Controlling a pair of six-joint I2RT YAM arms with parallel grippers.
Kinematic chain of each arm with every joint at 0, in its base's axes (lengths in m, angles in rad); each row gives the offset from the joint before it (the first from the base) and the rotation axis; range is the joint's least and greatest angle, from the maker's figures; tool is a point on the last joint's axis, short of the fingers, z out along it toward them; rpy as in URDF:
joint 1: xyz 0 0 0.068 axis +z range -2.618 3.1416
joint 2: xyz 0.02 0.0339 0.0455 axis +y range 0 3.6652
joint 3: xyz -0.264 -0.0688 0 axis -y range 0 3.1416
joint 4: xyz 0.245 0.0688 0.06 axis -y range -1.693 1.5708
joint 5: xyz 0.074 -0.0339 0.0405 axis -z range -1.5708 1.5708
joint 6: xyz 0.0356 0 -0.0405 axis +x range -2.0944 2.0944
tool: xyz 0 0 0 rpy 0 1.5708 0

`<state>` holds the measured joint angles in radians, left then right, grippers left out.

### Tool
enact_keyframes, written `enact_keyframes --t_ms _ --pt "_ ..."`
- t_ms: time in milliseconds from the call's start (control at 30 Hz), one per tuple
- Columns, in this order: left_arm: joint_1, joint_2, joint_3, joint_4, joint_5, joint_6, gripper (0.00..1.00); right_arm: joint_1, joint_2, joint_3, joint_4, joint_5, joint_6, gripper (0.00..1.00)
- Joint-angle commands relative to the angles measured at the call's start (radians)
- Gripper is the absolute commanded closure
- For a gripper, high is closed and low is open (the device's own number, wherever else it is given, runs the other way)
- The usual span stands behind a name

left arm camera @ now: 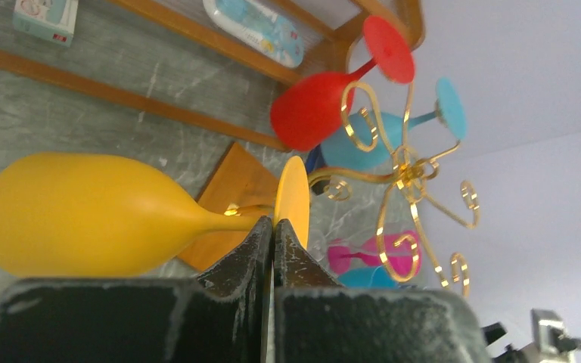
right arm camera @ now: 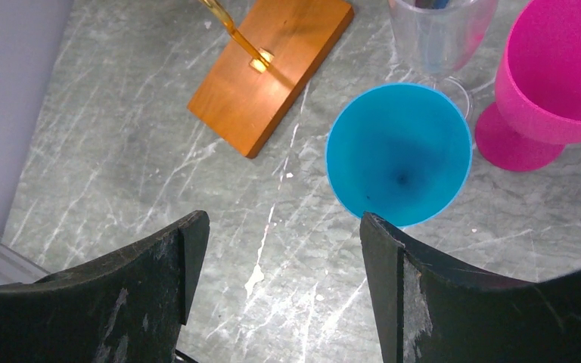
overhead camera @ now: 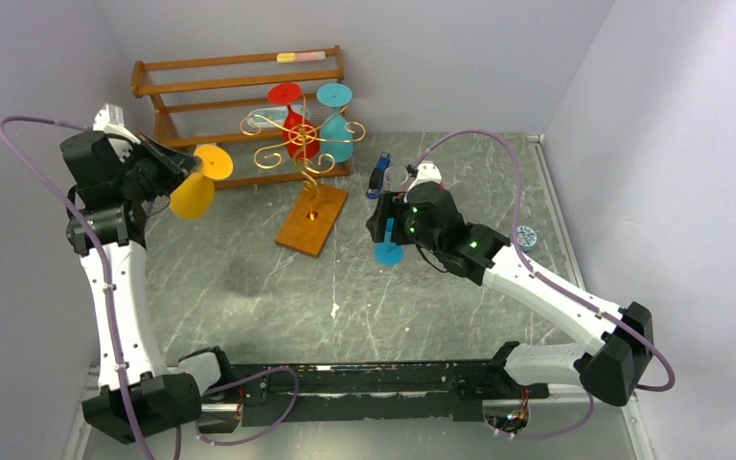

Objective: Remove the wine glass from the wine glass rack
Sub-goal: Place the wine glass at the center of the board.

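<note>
We see the left gripper (left arm camera: 272, 231) clamped on the stem of the yellow wine glass (left arm camera: 83, 215), its fingers (left arm camera: 234, 261) pressed together right behind the foot. The glass hangs upside down in the air, bowl pointing to nine o'clock in the wrist view. From above, it sits at nine o'clock of the wine glass rack (overhead camera: 299, 134), apart from the gold scroll arms. A red glass (overhead camera: 292, 115) and a teal glass (overhead camera: 335, 125) hang upside down on the rack's twelve o'clock side, in front of the wooden slatted shelf (overhead camera: 240, 81). The rack's wooden base (overhead camera: 311, 218) rests on the grey table (overhead camera: 249, 287). The right gripper (right arm camera: 284, 242) hangs with its jaws wide apart, holding nothing. A blue glass (right arm camera: 399, 155) stands upright at one o'clock of its fingertips, with a pink glass (right arm camera: 552, 83) at the blue one's two o'clock and a clear glass (right arm camera: 439, 30) at its twelve
</note>
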<state>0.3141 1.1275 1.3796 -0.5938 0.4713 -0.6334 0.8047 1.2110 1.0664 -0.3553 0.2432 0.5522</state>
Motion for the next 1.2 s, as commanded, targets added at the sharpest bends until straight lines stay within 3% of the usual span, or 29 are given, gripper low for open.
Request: enact_keyframes --t_ms 0,100,200,367,567,767,967,1067,1167 --pt "0.002 -0.034 -0.137 -0.03 0.059 0.108 0.95 -0.004 0.041 0.045 -0.008 -0.008 -0.005 0.23" --pt "-0.049 -0.074 -0.236 0.026 0.128 0.111 0.95 -0.004 0.039 0.053 -0.006 -0.018 -0.005 0.23" --pt "-0.143 -0.094 -0.272 0.006 0.094 0.134 0.95 -0.003 0.006 0.03 0.041 -0.046 -0.01 0.23" --pt "-0.28 -0.173 -0.39 0.119 0.151 0.065 0.95 -0.004 -0.072 -0.031 0.148 -0.109 -0.011 0.22" --pt "-0.427 -0.265 -0.564 0.393 0.274 -0.066 0.95 -0.01 -0.122 -0.066 0.256 -0.212 0.026 0.19" --pt "-0.575 -0.238 -0.542 0.497 0.287 -0.078 0.95 -0.053 -0.1 -0.066 0.383 -0.452 0.076 0.19" --pt "-0.643 -0.198 -0.538 0.664 0.353 -0.147 0.95 -0.076 -0.077 -0.09 0.457 -0.718 0.033 0.19" --pt "-0.667 -0.181 -0.537 0.722 0.382 -0.16 0.95 -0.084 -0.06 -0.104 0.505 -0.829 0.062 0.22" --pt "-0.678 -0.159 -0.528 0.743 0.418 -0.152 0.95 -0.105 -0.046 -0.107 0.506 -0.838 0.088 0.29"
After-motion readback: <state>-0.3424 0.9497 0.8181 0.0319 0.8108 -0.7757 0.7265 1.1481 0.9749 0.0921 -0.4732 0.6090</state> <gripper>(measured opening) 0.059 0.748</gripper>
